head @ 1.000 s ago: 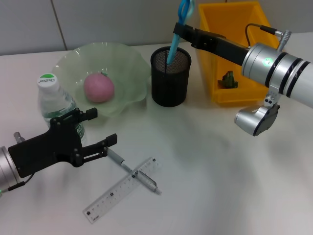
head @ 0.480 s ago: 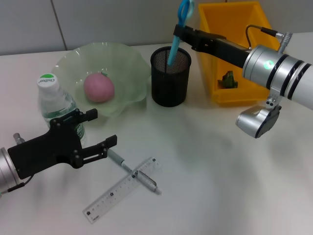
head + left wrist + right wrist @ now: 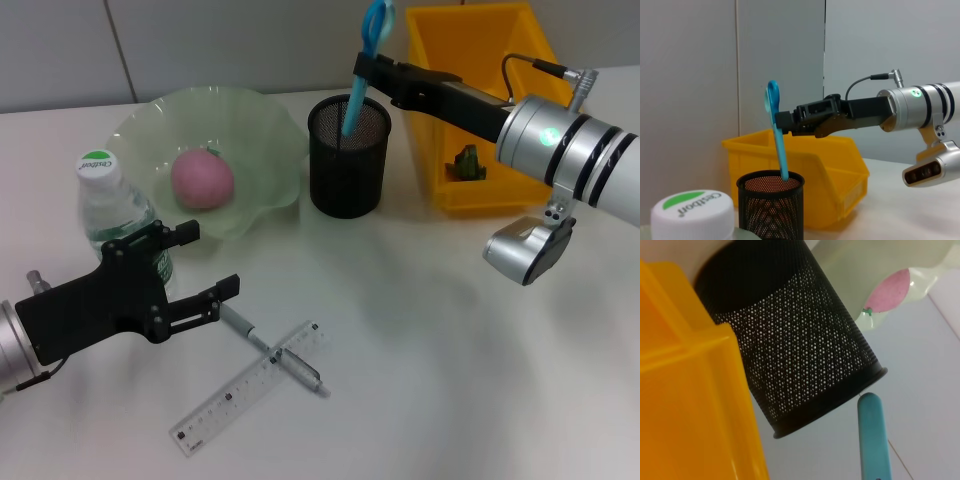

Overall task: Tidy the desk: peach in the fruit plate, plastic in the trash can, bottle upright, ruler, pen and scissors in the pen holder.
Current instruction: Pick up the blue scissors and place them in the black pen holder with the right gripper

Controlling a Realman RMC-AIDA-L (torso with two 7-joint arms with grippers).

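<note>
"Cestbon" on the upright bottle's cap point(image 3: 692, 209)

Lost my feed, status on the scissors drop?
Right hand shut on scissors, tips just above pen holder. Left hand open, idle by bottle. Pen and ruler on desk.

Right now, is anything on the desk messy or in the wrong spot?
Yes. The pen and the ruler lie loose on the table, the pen across the ruler, not in the pen holder. The right tool holds the scissors tilted above the holder.
</note>
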